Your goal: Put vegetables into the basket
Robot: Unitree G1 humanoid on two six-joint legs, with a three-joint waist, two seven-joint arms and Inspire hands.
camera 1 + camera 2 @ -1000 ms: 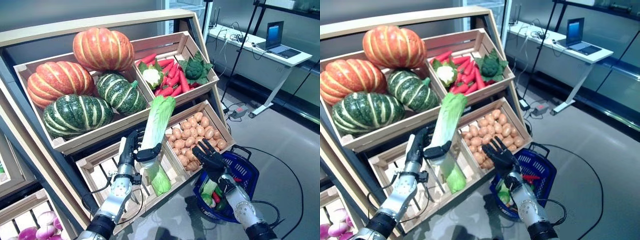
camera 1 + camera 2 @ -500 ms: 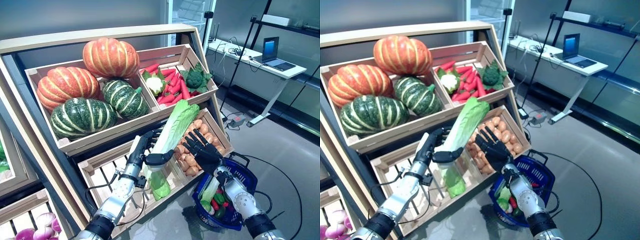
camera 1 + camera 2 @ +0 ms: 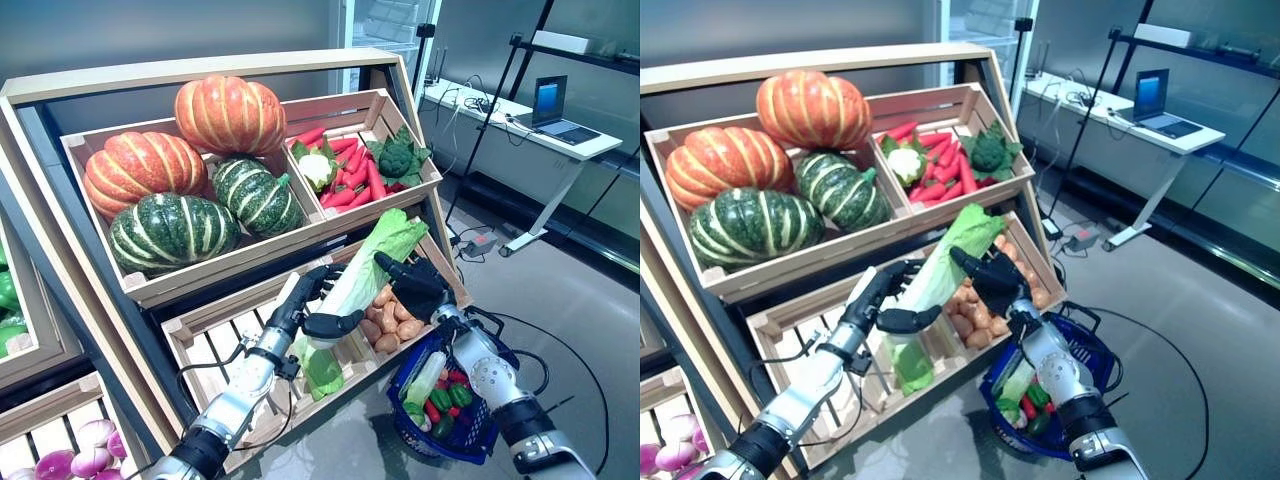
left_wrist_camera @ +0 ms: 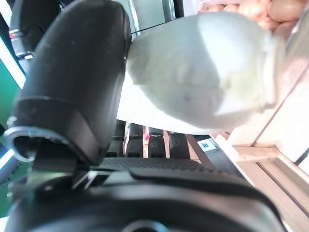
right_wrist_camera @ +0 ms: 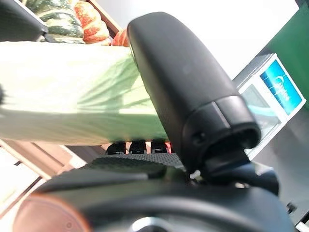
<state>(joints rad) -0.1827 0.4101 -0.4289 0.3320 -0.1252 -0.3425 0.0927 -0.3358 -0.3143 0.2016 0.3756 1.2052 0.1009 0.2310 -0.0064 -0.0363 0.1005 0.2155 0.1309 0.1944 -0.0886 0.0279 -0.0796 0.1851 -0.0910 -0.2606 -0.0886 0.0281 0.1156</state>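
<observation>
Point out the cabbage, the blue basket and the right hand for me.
cabbage (image 3: 362,268): left eye view, on its pale stalk between the hands.
blue basket (image 3: 497,425): left eye view, on its far rim.
right hand (image 3: 417,285): left eye view, on its back.

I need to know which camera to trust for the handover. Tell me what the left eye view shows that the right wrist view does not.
Only the left eye view shows the blue basket on the floor with vegetables in it, the potato crate, the carrots, and the left hand curled round the cabbage's lower part. Only the right wrist view shows the right hand's thumb lying over the leaves from close up. Both show the long green cabbage, the right hand open at its leafy end, and pumpkins behind.
</observation>
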